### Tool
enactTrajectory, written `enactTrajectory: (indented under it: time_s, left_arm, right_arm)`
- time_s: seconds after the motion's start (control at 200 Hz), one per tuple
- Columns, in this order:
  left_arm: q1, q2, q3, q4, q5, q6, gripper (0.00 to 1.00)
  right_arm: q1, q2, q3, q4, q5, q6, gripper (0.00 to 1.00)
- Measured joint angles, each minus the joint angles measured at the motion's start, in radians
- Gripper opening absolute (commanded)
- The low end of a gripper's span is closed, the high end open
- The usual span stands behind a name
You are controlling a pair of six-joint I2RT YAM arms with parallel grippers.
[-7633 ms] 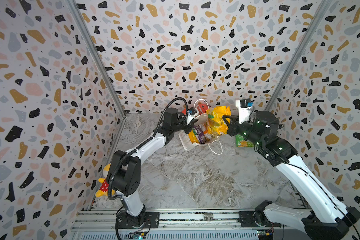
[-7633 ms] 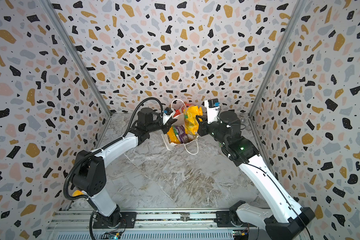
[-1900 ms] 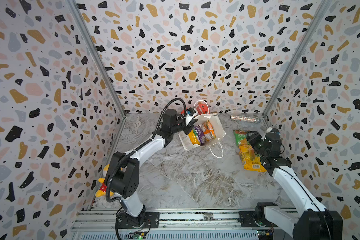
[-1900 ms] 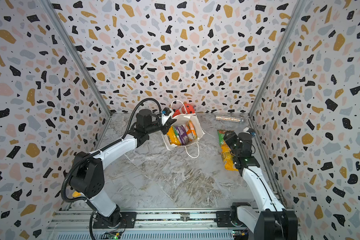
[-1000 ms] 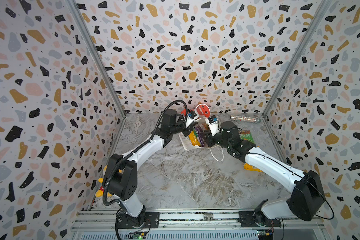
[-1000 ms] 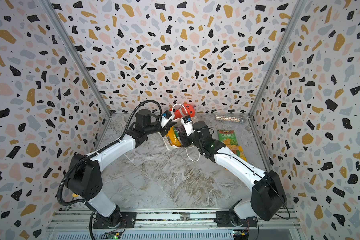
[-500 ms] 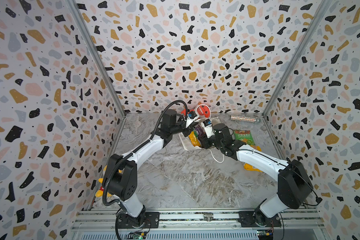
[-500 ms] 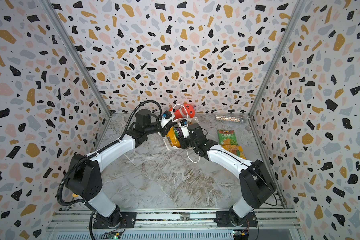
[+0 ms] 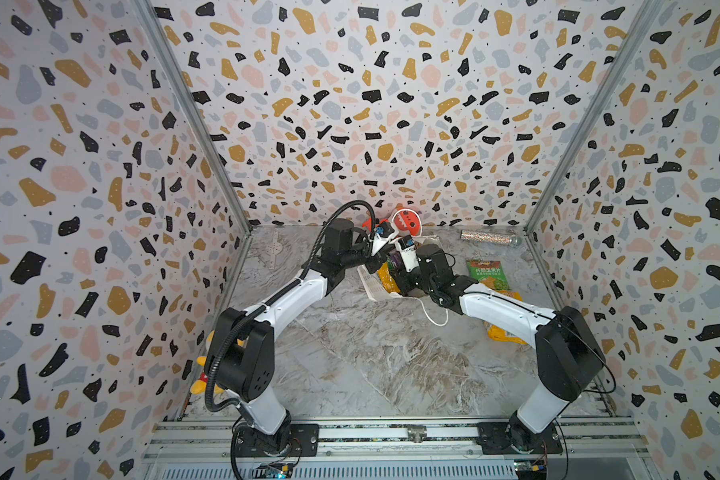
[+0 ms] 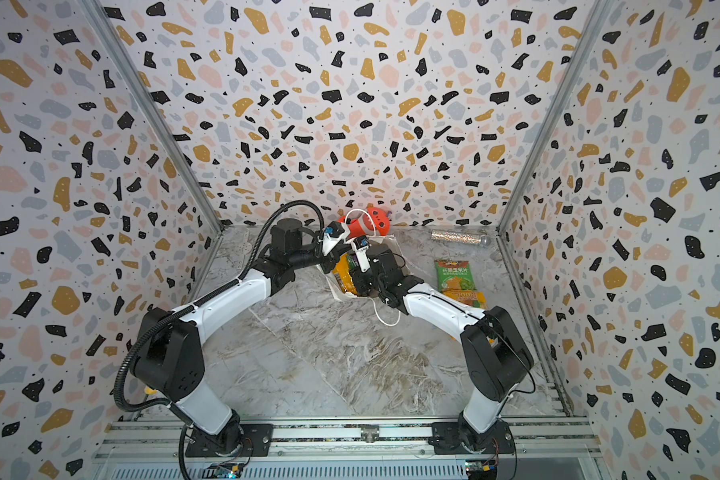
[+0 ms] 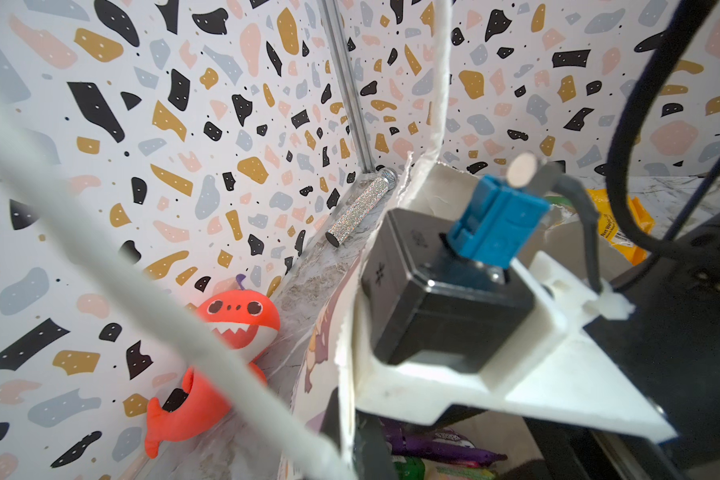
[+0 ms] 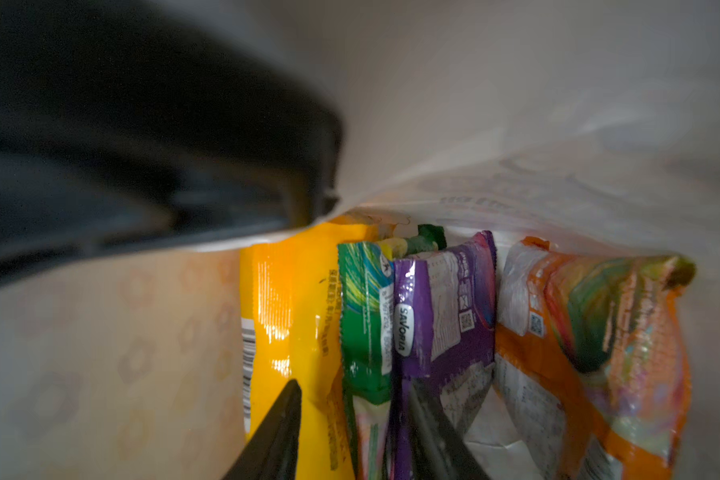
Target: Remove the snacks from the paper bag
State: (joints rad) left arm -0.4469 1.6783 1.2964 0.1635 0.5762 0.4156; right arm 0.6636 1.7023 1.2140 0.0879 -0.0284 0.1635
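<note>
white paper bag (image 9: 370, 284) sits near the back of the marble table (image 9: 371, 374), rim pinched by the closed left gripper (image 9: 374, 261); inside, the right gripper (image 12: 354, 386), fingers parted, straddles a green packet (image 12: 362, 311) between a yellow packet (image 12: 292, 299) and a purple packet (image 12: 445, 316).

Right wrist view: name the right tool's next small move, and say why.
Probably close on the green packet. The right tool is open inside the paper bag, with that packet between its fingers: one lies over the yellow packet, the other beside the purple packet.
</note>
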Motion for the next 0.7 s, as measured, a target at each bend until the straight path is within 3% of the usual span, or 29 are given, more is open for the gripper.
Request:
enactTrajectory:
  time_s: [0.11, 0.481, 0.701]
  left_arm:
    - [0.006, 0.000, 0.000, 0.006, -0.024, 0.000, 0.00]
    - [0.013, -0.001, -0.005, 0.018, -0.060, 0.000, 0.00]
    - [0.011, -0.017, -0.016, 0.018, -0.056, 0.000, 0.00]
  right_arm:
    - [0.002, 0.034, 0.026, 0.016, 0.015, 0.000, 0.40]
    - [0.011, 0.087, 0.066, 0.021, 0.116, 0.013, 0.12]
    - [0.011, 0.100, 0.067, 0.010, 0.138, 0.014, 0.00]
